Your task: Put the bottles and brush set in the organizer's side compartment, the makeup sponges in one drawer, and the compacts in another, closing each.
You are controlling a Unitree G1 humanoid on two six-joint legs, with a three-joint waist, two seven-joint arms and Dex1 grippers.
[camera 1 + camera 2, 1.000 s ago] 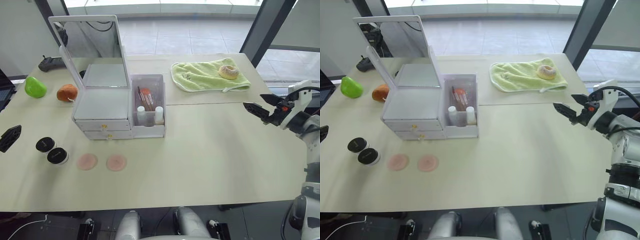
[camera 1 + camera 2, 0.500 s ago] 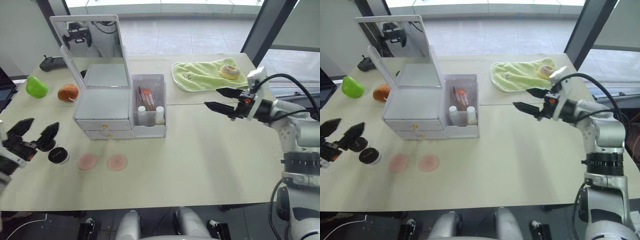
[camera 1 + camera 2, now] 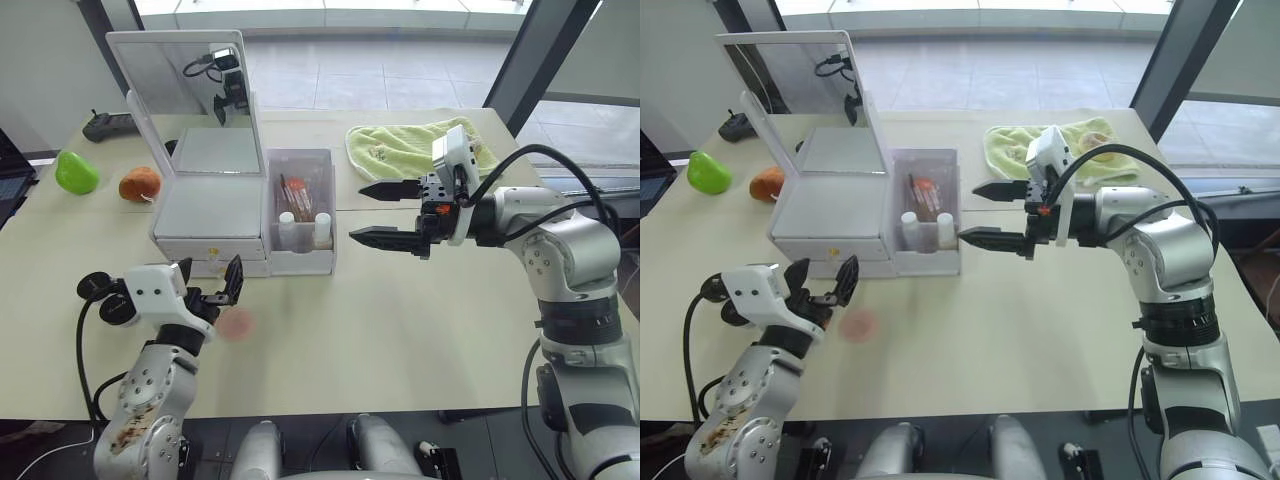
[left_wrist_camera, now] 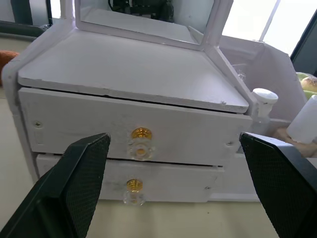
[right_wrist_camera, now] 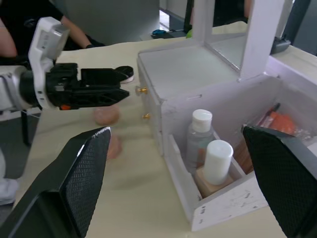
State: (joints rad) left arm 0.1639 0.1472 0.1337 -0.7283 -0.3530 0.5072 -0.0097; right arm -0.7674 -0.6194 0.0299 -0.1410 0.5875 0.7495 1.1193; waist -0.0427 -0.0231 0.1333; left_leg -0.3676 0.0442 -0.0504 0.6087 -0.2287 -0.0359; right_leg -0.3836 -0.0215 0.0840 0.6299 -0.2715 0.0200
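Note:
The organizer (image 3: 205, 215) stands with its mirror lid up and both gold-knobbed drawers (image 4: 141, 135) shut. Its side compartment (image 3: 325, 262) holds the two bottles (image 5: 200, 133) and the brush set (image 3: 293, 195). My left gripper (image 3: 208, 285) is open, low over the table just in front of the drawers. One makeup sponge (image 3: 238, 325) lies beside it, and the right wrist view shows two sponges (image 5: 107, 115). The compacts (image 3: 97, 287) sit to the left, behind my left arm. My right gripper (image 3: 357, 212) hangs open and empty, just right of the side compartment.
A green towel (image 3: 385, 150) with a doughnut-like thing lies at the back right. A green fruit (image 3: 76, 172), an orange fruit-shaped object (image 3: 138, 184) and a black remote (image 3: 108, 125) sit at the back left. A person in dark clothes (image 5: 12, 29) is beyond the table.
My left arm swung in from the table's left edge to the front of the drawers, covering one sponge. My right gripper moved left, up to the side compartment.

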